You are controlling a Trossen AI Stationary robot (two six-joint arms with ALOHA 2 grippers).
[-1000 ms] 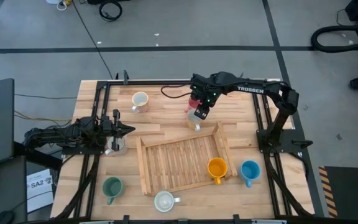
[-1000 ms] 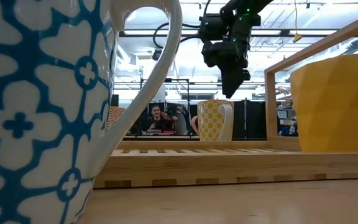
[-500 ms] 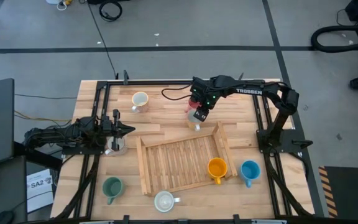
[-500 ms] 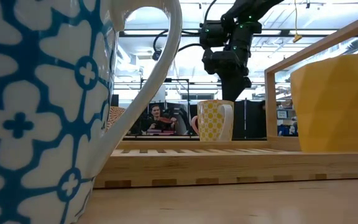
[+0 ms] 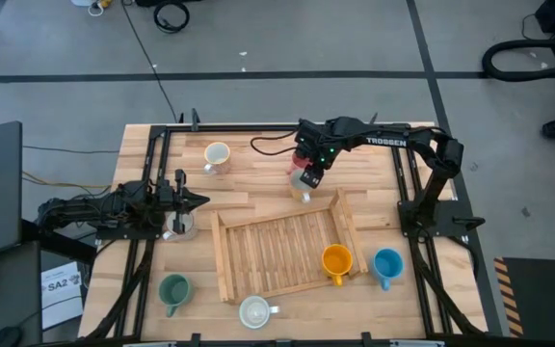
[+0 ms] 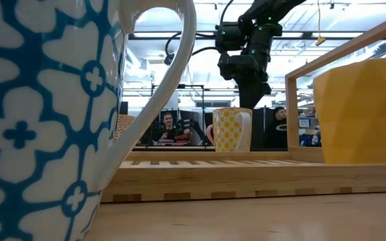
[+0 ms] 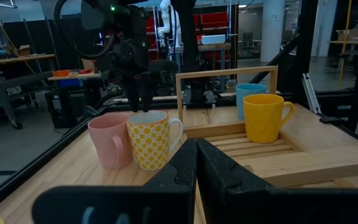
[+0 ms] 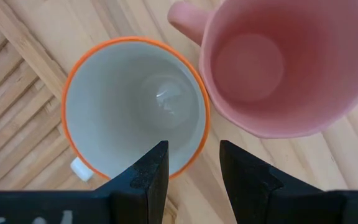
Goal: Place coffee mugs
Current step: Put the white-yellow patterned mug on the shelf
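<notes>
Wooden butcher-block table (image 5: 258, 173), black frame rails down both sides. From overhead, left to right: left gripper (image 5: 198, 200) low at the left edge, fingers pressed together, holding nothing, a pale mug (image 5: 177, 226) just beside it; cream mug (image 5: 217, 155) at the far left; green mug (image 5: 173, 289) at the near left; slatted rack (image 5: 277, 253) in the middle; white mug (image 5: 255, 310) at the near edge; right gripper (image 5: 307, 179) over two mugs just beyond the rack's far rail; orange mug (image 5: 336, 260) in the rack's right corner; blue mug (image 5: 387, 263) just outside it.

Overhead partly hides those two mugs. Left wrist view resolves them: pink mug (image 7: 110, 140) touching a yellow-patterned mug (image 7: 150, 139). Right wrist view looks straight down: fingers (image 8: 144, 177) spread, one over the patterned mug's mouth and one outside it, straddling its rim on the pink mug's side; no contact visible.

Low view only: a blue-flowered mug (image 6: 59, 114) fills the left foreground.

Room: grey floor with dark tape lines, cables, shelving; a seated person (image 6: 169, 128) beyond the table.
</notes>
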